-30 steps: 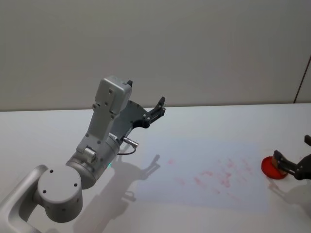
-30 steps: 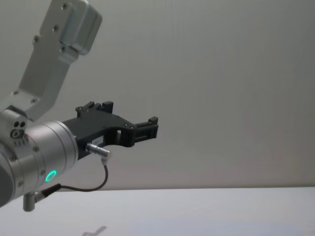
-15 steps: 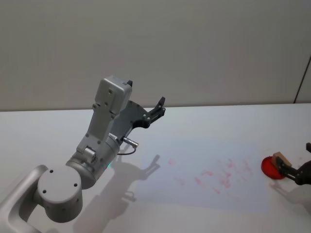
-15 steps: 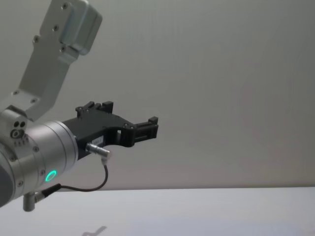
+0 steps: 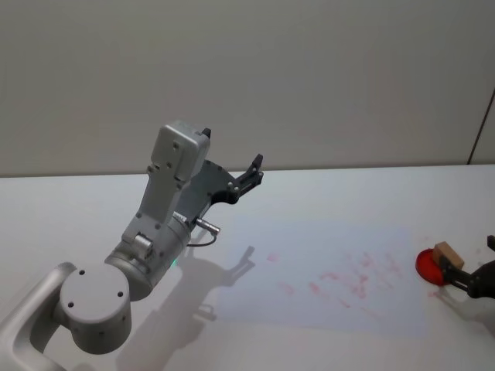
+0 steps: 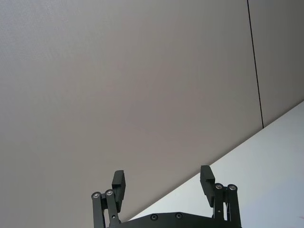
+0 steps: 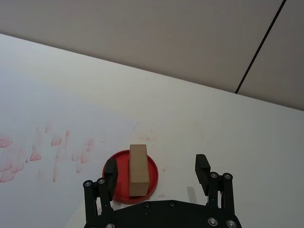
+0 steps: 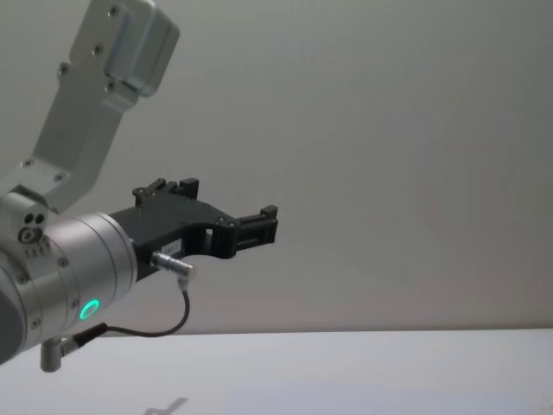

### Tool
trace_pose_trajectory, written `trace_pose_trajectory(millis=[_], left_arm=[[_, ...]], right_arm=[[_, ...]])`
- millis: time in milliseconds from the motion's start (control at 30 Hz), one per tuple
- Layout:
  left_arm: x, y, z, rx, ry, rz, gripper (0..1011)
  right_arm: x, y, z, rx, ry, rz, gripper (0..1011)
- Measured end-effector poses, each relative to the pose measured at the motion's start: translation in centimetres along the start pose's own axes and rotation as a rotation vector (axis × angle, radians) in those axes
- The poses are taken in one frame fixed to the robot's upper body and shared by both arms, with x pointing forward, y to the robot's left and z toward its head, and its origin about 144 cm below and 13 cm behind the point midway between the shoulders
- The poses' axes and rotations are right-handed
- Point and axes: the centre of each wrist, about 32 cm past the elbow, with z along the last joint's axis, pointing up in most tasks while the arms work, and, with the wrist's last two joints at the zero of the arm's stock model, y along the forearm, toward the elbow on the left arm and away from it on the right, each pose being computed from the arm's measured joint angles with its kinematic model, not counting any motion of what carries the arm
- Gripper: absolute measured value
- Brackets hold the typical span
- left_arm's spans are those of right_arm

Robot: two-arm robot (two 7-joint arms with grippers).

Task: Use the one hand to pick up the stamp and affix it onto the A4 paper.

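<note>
The stamp (image 7: 138, 169) is a small brown wooden block standing upright on a round red ink pad (image 7: 119, 187). The head view shows the stamp (image 5: 447, 253) at the far right of the table. My right gripper (image 7: 156, 171) is open just behind the pad, and the stamp stands free ahead of its fingers, nearer one fingertip (image 7: 111, 172). The right gripper (image 5: 472, 261) reaches in from the head view's right edge. The A4 paper (image 5: 325, 267) lies flat beside the pad and bears several red stamp marks. My left gripper (image 5: 252, 171) is parked high, open and empty.
The left arm's grey body (image 5: 166, 224) rises over the left part of the white table (image 5: 77, 209). A plain wall stands behind. In the chest view the left gripper (image 8: 263, 223) hangs in the air above the table's far edge.
My right gripper has come down toward the pad, close to the stamp. The stamp stays standing on the red pad. The left arm has not moved.
</note>
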Motion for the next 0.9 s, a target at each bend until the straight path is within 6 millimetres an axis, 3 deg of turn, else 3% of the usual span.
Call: trace_pose_trajectory(millis=[900], left_arm=[[0.0, 0.0, 0.0, 0.000, 0.000, 0.000, 1001]], right_arm=[[-0.9, 1.6, -0.4, -0.022, -0.014, 0.013, 1001]])
